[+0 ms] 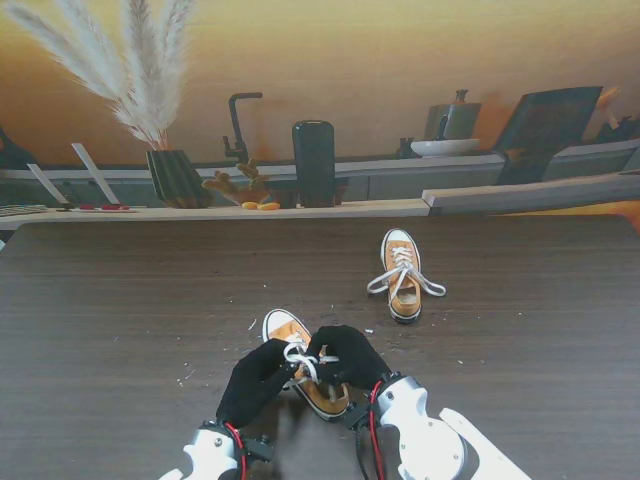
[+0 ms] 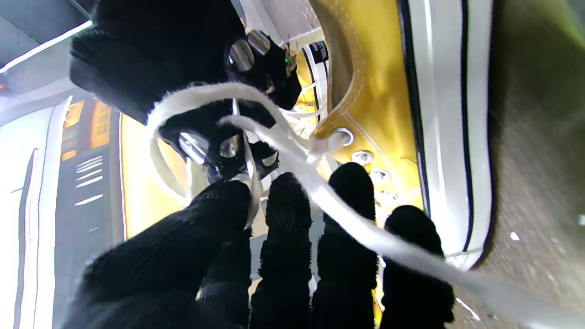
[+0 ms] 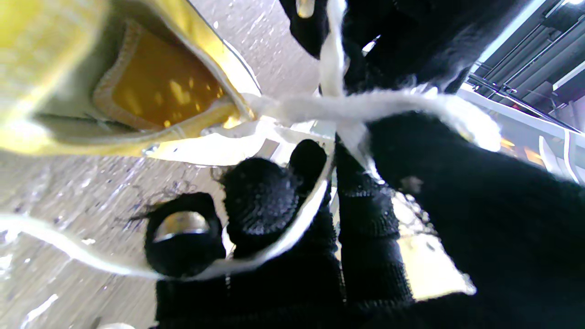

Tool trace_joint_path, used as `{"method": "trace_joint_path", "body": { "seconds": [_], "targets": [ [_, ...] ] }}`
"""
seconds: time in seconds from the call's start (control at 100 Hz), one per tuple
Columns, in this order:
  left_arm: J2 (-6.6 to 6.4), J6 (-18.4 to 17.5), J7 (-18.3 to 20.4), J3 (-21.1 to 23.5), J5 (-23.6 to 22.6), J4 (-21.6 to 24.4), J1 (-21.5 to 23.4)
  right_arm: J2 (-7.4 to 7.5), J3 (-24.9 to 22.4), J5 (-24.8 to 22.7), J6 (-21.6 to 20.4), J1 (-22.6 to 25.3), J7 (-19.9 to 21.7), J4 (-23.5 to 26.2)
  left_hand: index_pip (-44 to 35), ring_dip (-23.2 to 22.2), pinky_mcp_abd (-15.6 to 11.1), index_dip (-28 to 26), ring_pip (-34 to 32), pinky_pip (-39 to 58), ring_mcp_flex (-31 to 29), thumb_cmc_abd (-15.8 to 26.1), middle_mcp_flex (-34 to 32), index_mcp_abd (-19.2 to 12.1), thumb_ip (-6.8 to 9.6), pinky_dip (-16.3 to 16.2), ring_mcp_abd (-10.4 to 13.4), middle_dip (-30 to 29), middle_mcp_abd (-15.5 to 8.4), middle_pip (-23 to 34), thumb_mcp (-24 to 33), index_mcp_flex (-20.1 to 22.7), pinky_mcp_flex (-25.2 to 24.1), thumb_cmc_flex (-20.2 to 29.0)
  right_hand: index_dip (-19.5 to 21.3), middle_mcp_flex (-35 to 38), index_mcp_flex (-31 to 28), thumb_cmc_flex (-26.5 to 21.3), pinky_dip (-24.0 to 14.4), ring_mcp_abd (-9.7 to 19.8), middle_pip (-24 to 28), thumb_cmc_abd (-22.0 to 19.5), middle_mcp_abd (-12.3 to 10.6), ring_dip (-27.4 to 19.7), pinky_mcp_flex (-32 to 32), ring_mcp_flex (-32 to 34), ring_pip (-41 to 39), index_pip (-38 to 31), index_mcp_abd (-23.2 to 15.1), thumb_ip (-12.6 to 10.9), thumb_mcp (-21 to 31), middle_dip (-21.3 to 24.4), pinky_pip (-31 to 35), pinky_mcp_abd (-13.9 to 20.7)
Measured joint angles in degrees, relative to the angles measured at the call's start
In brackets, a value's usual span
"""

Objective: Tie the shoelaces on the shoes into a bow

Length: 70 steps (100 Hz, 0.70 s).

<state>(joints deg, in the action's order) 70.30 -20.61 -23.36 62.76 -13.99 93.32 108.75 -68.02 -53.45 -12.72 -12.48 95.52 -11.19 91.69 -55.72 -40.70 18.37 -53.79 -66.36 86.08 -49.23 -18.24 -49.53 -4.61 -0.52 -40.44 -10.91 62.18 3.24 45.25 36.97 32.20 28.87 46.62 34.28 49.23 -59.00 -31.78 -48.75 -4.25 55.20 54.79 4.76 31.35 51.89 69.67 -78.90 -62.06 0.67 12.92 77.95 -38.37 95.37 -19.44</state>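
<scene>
A mustard canvas shoe [image 1: 322, 395] with a white toe cap lies close to me, toe pointing away. Both black-gloved hands meet over its white laces [image 1: 300, 360]. My left hand [image 1: 255, 382] pinches one strand between thumb and index finger [image 2: 279, 205], and another strand [image 2: 347, 214] drapes across its fingers. My right hand [image 1: 346, 358] grips a strand [image 3: 365, 103] between thumb and fingers, and a further length [image 3: 283, 237] loops around its lower fingers. The strands cross between the two hands above the eyelets [image 2: 361, 156]. The second shoe [image 1: 403, 283] lies farther off to the right with its laces [image 1: 385, 280] tied in a bow.
The dark wood-grain table [image 1: 120, 320] has small white crumbs [image 1: 185, 376] near the left hand. Along the far edge stand a vase of pampas grass [image 1: 175, 175], a black cylinder [image 1: 313, 162] and a low shelf [image 1: 520, 195].
</scene>
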Motion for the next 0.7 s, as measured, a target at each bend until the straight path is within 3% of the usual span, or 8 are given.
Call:
{"method": "trace_joint_path", "body": {
  "seconds": [0.28,0.48,0.7],
  "targets": [
    [-1.1,2.88,2.83,2.81,-0.89,2.95,2.72,-0.43,-0.37,-0.76,1.79,-0.01,-1.77,-0.19,-0.34,-0.04,0.02,-1.56,0.41,-0.69,0.51,1.03,0.97,0.52,0.0,-0.02,-0.46,-0.75,0.01,-1.65,-0.07,-0.76,-0.86,-0.01,0.45,0.0,0.0,0.12,0.71,-1.48,-0.01,-0.02,0.0,-0.36,-2.59,0.0,4.87,0.98,-1.1,0.02,-0.02,0.0,-2.88,-1.48],
    [-1.76,5.32,4.86,4.15,-0.79,3.74,3.78,-0.68,-0.84,-1.0,3.4,0.03,-2.36,-0.36,-0.22,-0.26,0.02,-1.57,0.73,-1.12,0.81,1.07,0.99,0.54,-0.04,-0.51,-0.51,-2.25,0.22,-4.57,-0.19,-0.77,-0.91,-0.01,-4.95,0.0,0.0,0.09,1.06,-1.94,-0.05,0.65,0.05,-0.37,-3.19,0.0,6.3,0.26,-1.17,0.06,-0.04,0.0,-3.65,-2.22],
    [-1.97,6.57,5.58,4.56,-0.25,3.66,3.99,-0.88,-0.93,-2.33,4.85,-0.29,-3.55,-1.42,-0.13,-0.65,0.03,-1.57,1.24,-1.14,0.81,1.12,1.0,0.54,-0.04,-0.54,-0.51,-2.67,0.65,-5.34,-0.72,-0.77,-0.92,0.14,-7.98,0.0,0.0,0.03,1.34,-2.56,-1.38,1.36,0.57,-0.37,-3.47,0.0,6.95,-0.44,-1.34,0.06,-0.04,0.3,-4.26,-2.71]
  ]
}}
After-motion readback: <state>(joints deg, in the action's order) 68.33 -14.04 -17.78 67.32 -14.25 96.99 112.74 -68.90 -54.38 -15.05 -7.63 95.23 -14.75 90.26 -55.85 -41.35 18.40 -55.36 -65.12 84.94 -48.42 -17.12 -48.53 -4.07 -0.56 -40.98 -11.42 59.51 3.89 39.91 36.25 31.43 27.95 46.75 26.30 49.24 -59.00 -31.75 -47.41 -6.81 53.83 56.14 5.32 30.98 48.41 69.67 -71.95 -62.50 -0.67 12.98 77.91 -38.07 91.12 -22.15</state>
